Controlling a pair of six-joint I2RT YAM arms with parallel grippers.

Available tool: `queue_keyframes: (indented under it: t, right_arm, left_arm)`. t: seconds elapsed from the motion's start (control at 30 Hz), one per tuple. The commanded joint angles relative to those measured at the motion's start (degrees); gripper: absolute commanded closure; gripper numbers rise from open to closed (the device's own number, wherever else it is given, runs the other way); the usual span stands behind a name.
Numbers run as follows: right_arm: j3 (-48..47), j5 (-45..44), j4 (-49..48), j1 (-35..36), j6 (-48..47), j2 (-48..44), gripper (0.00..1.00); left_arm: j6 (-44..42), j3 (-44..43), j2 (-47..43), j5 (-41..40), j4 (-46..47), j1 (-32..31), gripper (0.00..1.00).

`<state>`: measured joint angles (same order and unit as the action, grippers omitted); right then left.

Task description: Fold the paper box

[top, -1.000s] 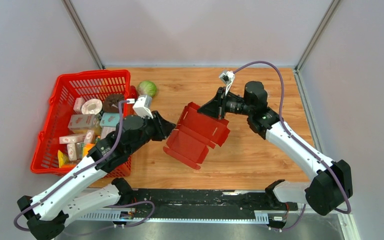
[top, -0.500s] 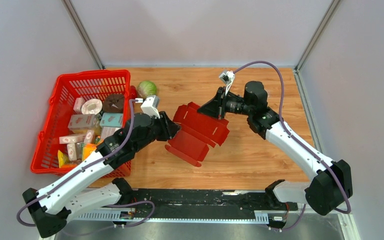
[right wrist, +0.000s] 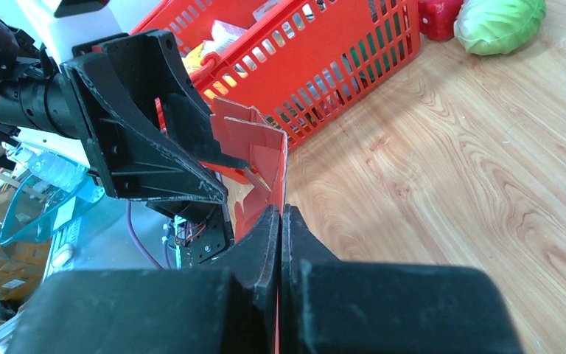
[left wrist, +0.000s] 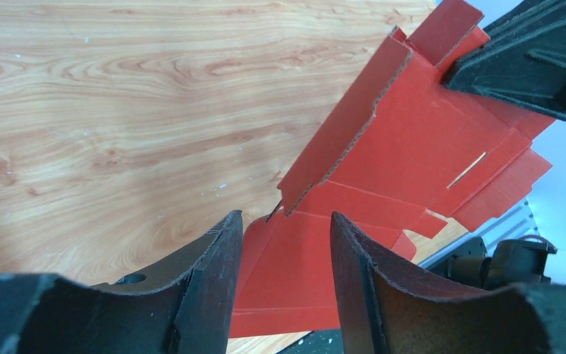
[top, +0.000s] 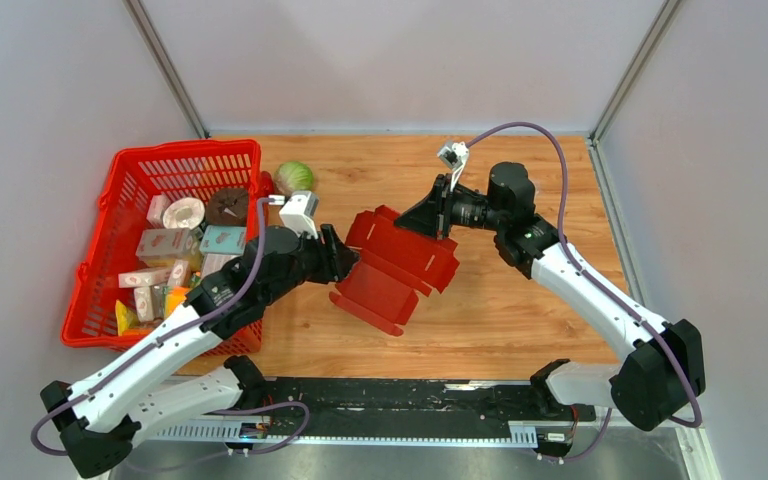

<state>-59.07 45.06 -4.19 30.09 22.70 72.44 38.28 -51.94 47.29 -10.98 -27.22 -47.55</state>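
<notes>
The paper box [top: 400, 262] is a dark red die-cut sheet, partly folded, held tilted over the middle of the wooden table. My right gripper [top: 430, 222] is shut on its upper far edge; in the right wrist view a thin red edge shows between the pressed fingers of that gripper [right wrist: 281, 209], and the box [right wrist: 254, 147] rises just beyond. My left gripper [top: 348, 260] stands at the sheet's left side. In the left wrist view this gripper [left wrist: 286, 217] is open, with the box's red panels [left wrist: 413, 147] showing through the gap and beyond it, not pinched.
A red mesh basket [top: 130, 180] with several small cartons stands at the left, close behind my left arm. A green cabbage [top: 295, 177] and a small red item [top: 266, 183] lie beside its far corner. Grey walls close in the table.
My left gripper stayed at the sheet's left side while its jaws spread wider. The box's left part shifted slightly. The right arm held still.
</notes>
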Motion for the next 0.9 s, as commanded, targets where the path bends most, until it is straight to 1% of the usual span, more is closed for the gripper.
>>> queue_keyframes:
  t: [0.0, 0.1, 0.13, 0.33, 0.43, 0.5, 0.57, 0.67, 0.8, 0.87]
  right_arm:
    - [-0.7, 0.7, -3.7, 0.1, 0.5, 0.1, 1.0]
    - [-0.7, 0.7, -3.7, 0.1, 0.3, 0.0, 1.0]
    - [-0.6, 0.6, -3.7, 0.1, 0.3, 0.0, 1.0]
    - [-0.6, -0.1, -3.5, 0.1, -0.3, 0.2, 1.0]
    - [-1.0, -0.3, -2.9, 0.1, -0.4, 1.3, 1.0]
    - [-1.2, 0.3, -2.8, 0.4, -0.4, 1.5, 1.0]
    - [-1.2, 0.2, -2.9, 1.1, -0.8, 1.4, 1.0]
    - [-1.5, 0.4, -2.7, 1.4, -1.5, 1.8, 1.0]
    - [-2.0, -0.7, 0.7, 1.4, -4.9, 1.9, 1.0]
    - [-2.4, -1.5, 1.8, 1.7, -7.0, 2.1, 1.0]
  left_arm:
    - [-0.9, -1.7, 1.8, 4.6, 4.4, -0.2, 0.46]
    - [0.3, -1.2, 3.2, 8.2, 7.5, -0.2, 0.5]
    - [0.6, -1.1, 3.8, 9.3, 8.2, -0.3, 0.53]
    - [1.2, -0.4, 3.6, 6.2, 9.0, -2.5, 0.58]
    - [1.6, -0.2, 4.6, 5.2, 9.6, -3.1, 0.58]
    - [2.5, 0.7, 5.5, 5.2, 11.5, -3.3, 0.58]
    - [2.8, 1.1, 7.3, 5.3, 13.1, -3.3, 0.56]
    - [2.5, 0.1, 9.0, 3.2, 10.9, -3.3, 0.53]
    - [-1.0, -1.1, 6.4, 1.1, 6.8, -3.9, 0.46]
    - [-2.4, -2.3, 4.3, 1.4, 3.1, -4.0, 0.44]
